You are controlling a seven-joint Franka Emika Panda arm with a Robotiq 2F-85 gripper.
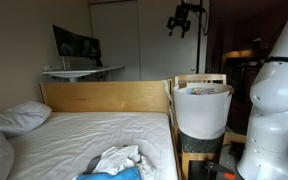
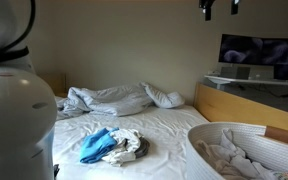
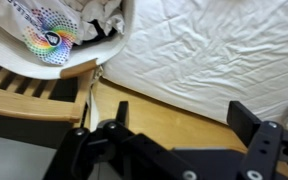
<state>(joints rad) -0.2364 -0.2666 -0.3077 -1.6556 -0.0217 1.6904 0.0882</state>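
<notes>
First, right under the wrist camera, we see the pincer point(image 3: 182, 118): its two dark fingers point(image 3: 246, 122) stand wide apart, with nothing between them. It holds nothing and touches nothing. In an exterior view it hangs high up, close to the ceiling, above the end of the bed.

Looking down past the fingers in the wrist view, we meet a wooden bed board point(image 3: 174, 105) that crosses the picture at a slant. Up and to the left of it sits the white laundry basket point(image 3: 112, 45), the nearest thing to the pincer yet well below it and clear of it. The basket stands just beside the bed board, on a wooden chair with a slatted back. Inside it we make out a patterned cloth point(image 3: 49, 40) with coloured dots, lying among pale laundry. On the other side of the board spreads the wrinkled white sheet of the bed point(image 3: 214, 50).

Farther out, in an exterior view, the white robot body point(image 2: 14, 110) fills the near edge. Beyond it a pile of clothes point(image 2: 124, 143) lies on the sheet, with a blue garment point(image 2: 96, 148) on its near side. Behind the pile we see a crumpled blanket point(image 2: 104, 100) and a pillow point(image 2: 164, 97). Farthest away, past the bed board, a desk point(image 2: 249, 82) carries a dark monitor point(image 2: 259, 50) near the wall.
</notes>
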